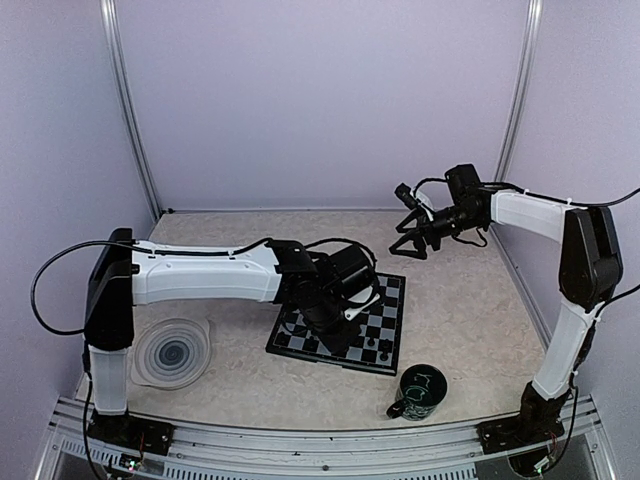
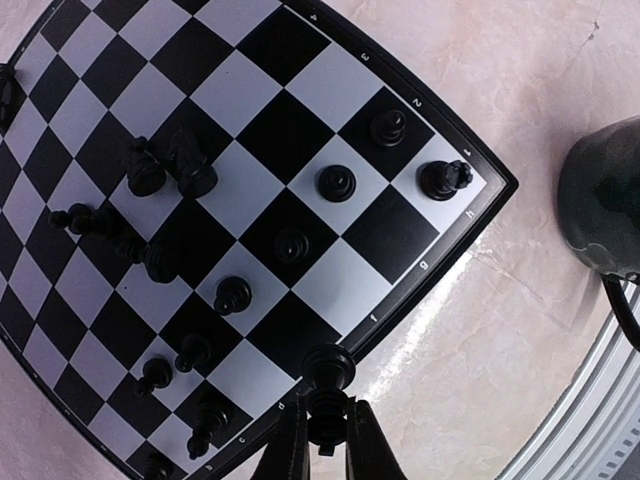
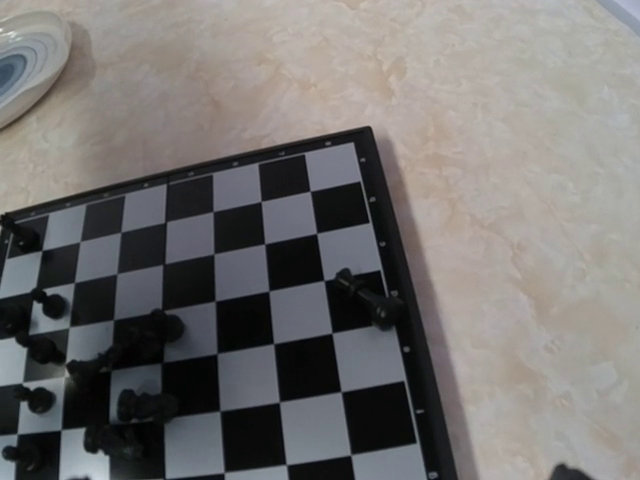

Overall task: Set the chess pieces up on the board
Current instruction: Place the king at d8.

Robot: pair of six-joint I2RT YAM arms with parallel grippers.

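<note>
Room: pale lilac walls [image 1: 320,100], metal corner posts [image 1: 132,120].
Table [image 1: 460,300]: beige, marbled top.
Board [image 1: 390,308]: lay mid-table, plate [image 1: 172,352] left, mug [image 1: 420,392] near-right.
Left hand [image 2: 327,435]: at the board's edge, pinching one black piece [image 2: 328,372].
Right hand [image 1: 410,243]: spread wide, above the table beyond the board.
Chess pieces [image 2: 337,182]: scattered on the board, several toppled.

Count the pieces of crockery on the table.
2. A dark green mug stands at the near edge, right of the board; a grey spiral-patterned plate lies left of the board, beside the left arm. That arm covers some table, so another could be hidden.
</note>
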